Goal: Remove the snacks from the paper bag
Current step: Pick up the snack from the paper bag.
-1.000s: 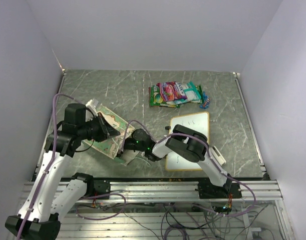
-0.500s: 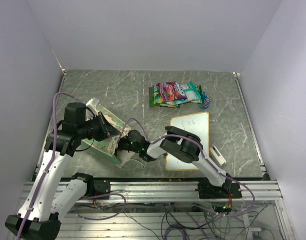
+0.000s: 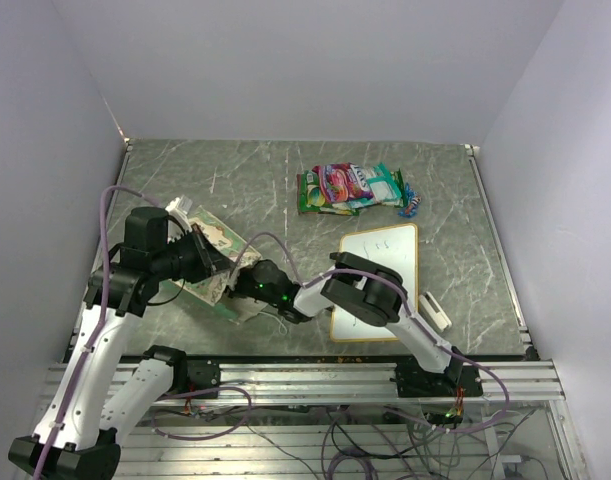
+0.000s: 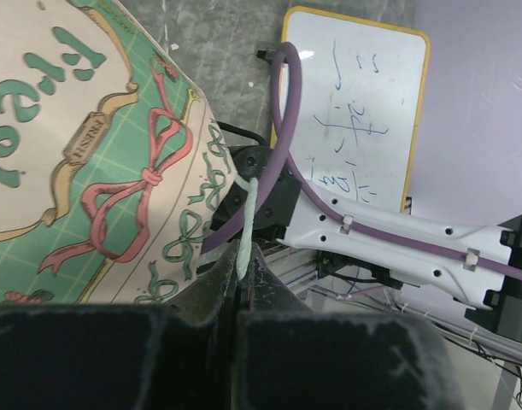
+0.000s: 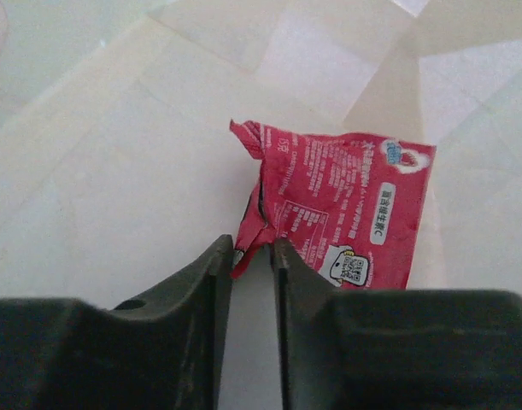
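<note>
moved: right arm is deeper into the paper bag (image 3: 213, 262) than a second ago, and the bag mouth is tipped up more
bench (image 3: 245, 180): carries everything
paper bag: on its side, mouth facing the right arm so the inside is reachable
snack pile (image 3: 353, 188): well beyond the bag, already out
red packet (image 5: 337, 222): inside the bag, on the cream lining
right pincer (image 5: 252, 256): nearly together, pinching the packet's near corner; looks set for pull-out
left pincer (image 4: 243, 265): pressed together on the string handle (image 4: 248, 224), holding the mouth up
</note>
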